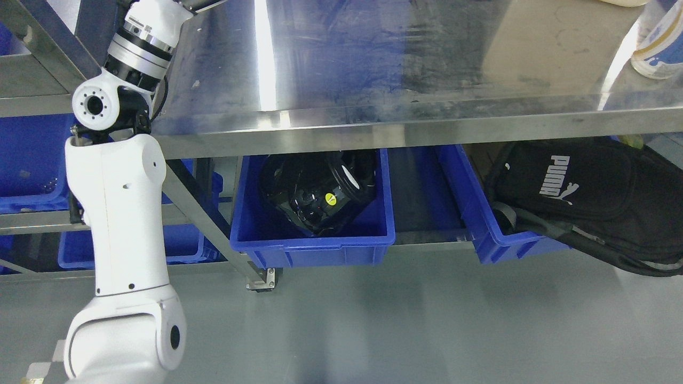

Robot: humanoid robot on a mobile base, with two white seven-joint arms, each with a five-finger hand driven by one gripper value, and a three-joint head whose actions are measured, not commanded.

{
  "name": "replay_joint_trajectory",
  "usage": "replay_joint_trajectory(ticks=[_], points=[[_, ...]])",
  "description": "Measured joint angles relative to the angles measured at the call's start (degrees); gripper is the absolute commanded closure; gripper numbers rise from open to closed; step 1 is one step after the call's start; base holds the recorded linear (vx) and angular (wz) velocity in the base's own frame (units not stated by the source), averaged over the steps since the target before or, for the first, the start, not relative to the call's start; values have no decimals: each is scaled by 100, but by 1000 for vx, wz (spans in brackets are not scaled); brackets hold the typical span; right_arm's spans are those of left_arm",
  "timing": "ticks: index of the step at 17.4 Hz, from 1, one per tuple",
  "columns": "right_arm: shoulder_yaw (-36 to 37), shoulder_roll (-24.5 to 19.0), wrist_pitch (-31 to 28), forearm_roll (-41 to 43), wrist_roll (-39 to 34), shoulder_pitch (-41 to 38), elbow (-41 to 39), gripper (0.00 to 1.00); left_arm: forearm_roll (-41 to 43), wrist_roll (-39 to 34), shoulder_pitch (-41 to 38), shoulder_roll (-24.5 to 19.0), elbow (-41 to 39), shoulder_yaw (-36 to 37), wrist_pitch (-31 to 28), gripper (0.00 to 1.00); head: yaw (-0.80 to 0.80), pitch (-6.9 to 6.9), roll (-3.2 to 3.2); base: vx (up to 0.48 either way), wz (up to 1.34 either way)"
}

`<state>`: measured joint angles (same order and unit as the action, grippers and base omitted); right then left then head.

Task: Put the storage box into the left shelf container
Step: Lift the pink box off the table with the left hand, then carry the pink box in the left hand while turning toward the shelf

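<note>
My left arm (120, 213), white and jointed, rises up the left side and leaves the top edge, so I cannot tell its fingers' state. I see no storage box; a blue plastic bin (312, 242) under the steel table (405, 80) holds black gear (315, 194).

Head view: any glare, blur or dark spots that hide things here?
Head view: a bright glare streak runs down the steel tabletop; the black device in the blue bin sits in shadow under the table, its detail murky; the left arm looks sharp, with its hand out of frame.
</note>
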<state>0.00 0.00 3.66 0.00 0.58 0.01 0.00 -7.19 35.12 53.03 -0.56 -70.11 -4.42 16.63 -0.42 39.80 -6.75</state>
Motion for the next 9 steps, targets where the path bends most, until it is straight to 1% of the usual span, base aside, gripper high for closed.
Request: replay_joint_trajectory(ticks=[2,3,4,6,8,9], points=[[0,0,0,0,6,0,0,0,-24,-823,-136,8,-142,170,135,96,0,0,0,-93,-52],[0,0,0,0,10,-1,0,0,-39,-1431,-226,14,-250,322,222,96,0,0,0,-115,-44],[0,0,0,0,10,-1,0,0,-45,-1857,-289,18,-328,458,288,97,0,0,0,-114,7],[0,0,0,0,15,-1,0,0,-55,-2935,-455,26,-528,879,445,99,0,0,0,-116,53],[0,0,0,0,16,-1,0,0,-62,-3917,-616,30,-700,1281,725,98,0,0,0,-95,153],[0,0,0,0,18,-1,0,0,-64,-4367,-692,33,-789,1452,767,98,0,0,0,-73,206]])
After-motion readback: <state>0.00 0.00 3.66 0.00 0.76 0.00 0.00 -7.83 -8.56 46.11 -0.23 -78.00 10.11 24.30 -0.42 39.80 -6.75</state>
